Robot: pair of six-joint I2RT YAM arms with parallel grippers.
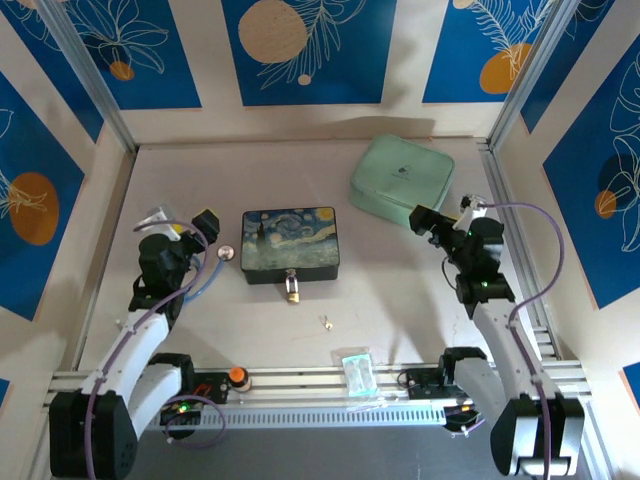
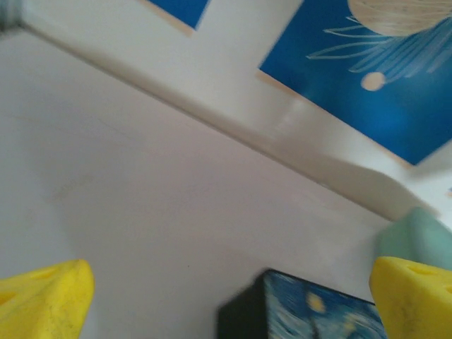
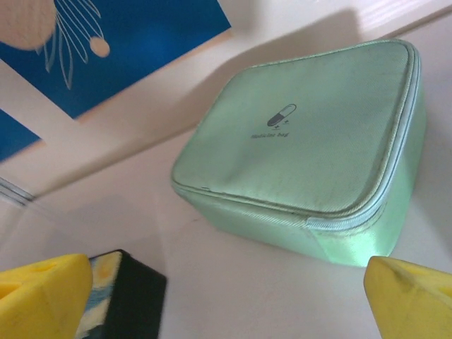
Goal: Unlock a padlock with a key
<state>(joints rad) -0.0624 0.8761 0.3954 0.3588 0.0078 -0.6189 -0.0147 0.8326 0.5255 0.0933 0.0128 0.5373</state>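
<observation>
Near rail [image 1: 300, 385] with the arm bases comes first, a clear packet [image 1: 356, 370] lying on it. Just beyond, on bare table, sits the key [image 1: 327, 322], alone and well apart from both arms. It is too small to tell which way it points. The padlock [image 1: 291, 290] hangs at the near face of the painted box [image 1: 290, 243], mid-table, just far-left of the key.

The left gripper [image 2: 229, 296] is spread wide with nothing between its fingers and sits left of the box. The right gripper [image 3: 226, 296] is also spread wide and empty, right of the box and close to the green pouch [image 1: 402, 180].

Risks:
- The key lies flat and tiny, so wide fingers probably skid it away or miss it.
- Tugging the padlock may drag the box along.
- A right arm swing could clip the pouch.

Room:
- The strip between box and near rail is open.
- There is little free table left of the box, with a stethoscope and the left arm there.
- Walls and frame posts hem in both sides.
</observation>
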